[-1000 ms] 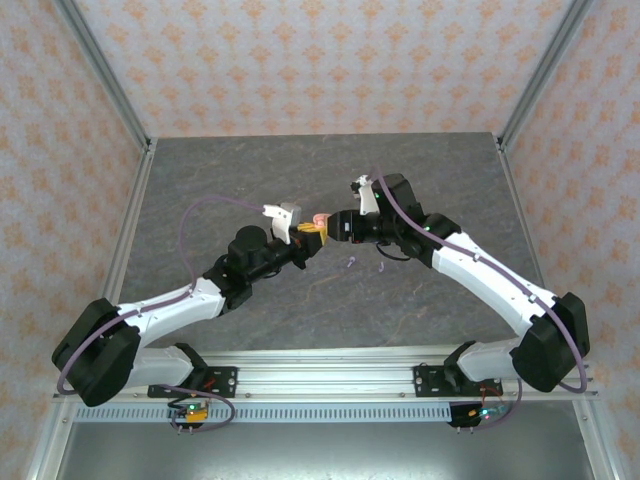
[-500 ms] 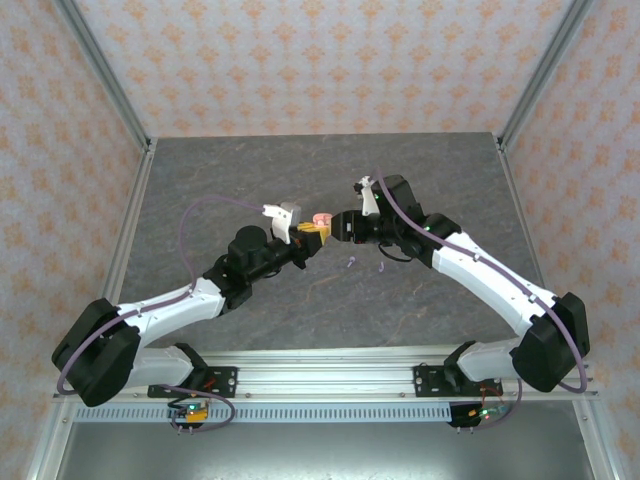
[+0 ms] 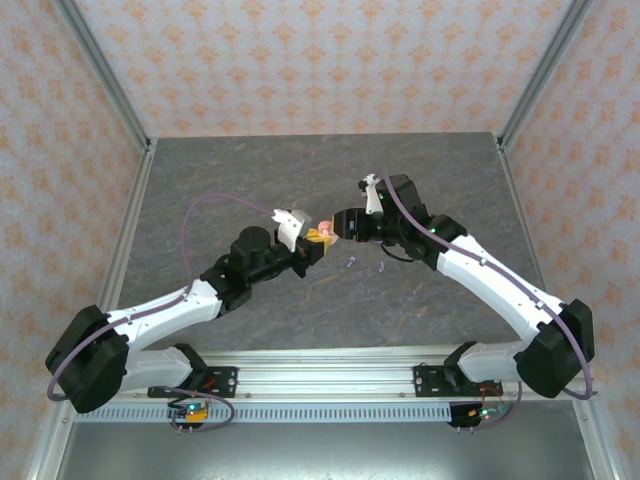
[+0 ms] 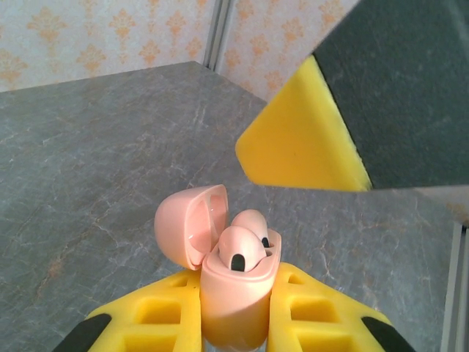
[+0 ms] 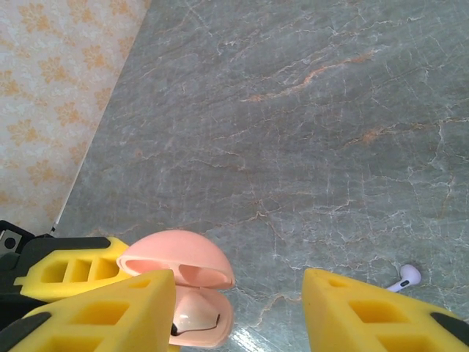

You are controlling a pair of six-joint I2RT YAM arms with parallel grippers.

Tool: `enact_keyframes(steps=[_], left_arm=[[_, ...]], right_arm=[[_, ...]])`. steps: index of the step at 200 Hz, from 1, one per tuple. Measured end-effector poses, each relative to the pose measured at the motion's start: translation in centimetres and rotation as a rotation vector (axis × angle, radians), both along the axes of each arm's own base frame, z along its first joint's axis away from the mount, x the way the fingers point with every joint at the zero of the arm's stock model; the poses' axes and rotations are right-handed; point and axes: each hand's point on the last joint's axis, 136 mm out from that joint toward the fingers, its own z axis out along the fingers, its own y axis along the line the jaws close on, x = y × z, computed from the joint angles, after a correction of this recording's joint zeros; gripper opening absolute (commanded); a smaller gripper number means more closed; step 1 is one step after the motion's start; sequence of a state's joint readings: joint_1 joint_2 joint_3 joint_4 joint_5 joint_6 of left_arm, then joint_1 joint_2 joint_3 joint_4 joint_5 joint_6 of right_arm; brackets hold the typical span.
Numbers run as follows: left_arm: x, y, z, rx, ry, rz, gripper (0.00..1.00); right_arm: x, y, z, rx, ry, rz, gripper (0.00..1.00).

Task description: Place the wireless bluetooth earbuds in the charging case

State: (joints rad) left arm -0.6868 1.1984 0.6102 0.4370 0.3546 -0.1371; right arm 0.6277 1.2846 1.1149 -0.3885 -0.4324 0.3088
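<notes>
Two salmon-pink earbuds [image 4: 240, 251] sit side by side in the wells of the pink charging case [image 4: 233, 297], rounded heads up. The hinged lid [image 4: 185, 220] stands thrown back to one side. The case is lifted clear of the table [image 5: 293, 110], pinched at its lower body between the yellow fingers of the left gripper [image 3: 317, 240], which are pressed together on it.

Just beside the case hangs the right gripper [image 5: 231, 282], fingers spread with nothing between them. In its wrist view one finger overlaps the case's front edge; whether it touches cannot be told. A lilac earbud [image 5: 405, 277] lies on the grey table, well apart from the case. No other case can be made out.

The pink pair looks loaded, so the step in hand is probably finishing this case. The next move seems to call for the right gripper to push the lid down over the buds while the left holds the body steady. A nudge off the hinge line could twist the case in its grip.
</notes>
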Motion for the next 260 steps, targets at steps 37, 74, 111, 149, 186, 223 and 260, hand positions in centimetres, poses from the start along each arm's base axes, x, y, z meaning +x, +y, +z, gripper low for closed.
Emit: enact_keyframes(steps=[37, 74, 111, 149, 186, 223, 260], left_arm=[[-0.4, 0.2, -1.3, 0.090, -0.017, -0.024, 0.00], [-1.2, 0.0, -2.0, 0.147, -0.035, -0.060, 0.00], [-1.7, 0.0, -2.3, 0.187, -0.052, -0.090, 0.00], [-2.8, -0.6, -2.1, 0.201, -0.071, -0.146, 0.00], [-3.4, -0.6, -1.7, 0.203, -0.091, -0.173, 0.00], [-3.5, -0.6, -1.8, 0.213, -0.092, -0.180, 0.00], [-3.5, -0.6, -1.8, 0.215, -0.095, -0.180, 0.00]], right_arm=[[-0.2, 0.2, 0.2, 0.021, 0.014, 0.003, 0.45], [-0.1, 0.6, 1.4, 0.063, 0.019, 0.003, 0.32], [1.3, -0.2, 2.2, 0.098, 0.040, -0.046, 0.25], [2.5, 0.1, 1.3, 0.089, 0.103, -0.047, 0.21], [2.4, 1.1, -0.2, 0.068, 0.188, -0.005, 0.16], [1.9, 1.9, -1.4, 0.056, 0.261, 0.044, 0.15], [1.1, 2.4, -2.6, 0.033, 0.314, 0.089, 0.15]])
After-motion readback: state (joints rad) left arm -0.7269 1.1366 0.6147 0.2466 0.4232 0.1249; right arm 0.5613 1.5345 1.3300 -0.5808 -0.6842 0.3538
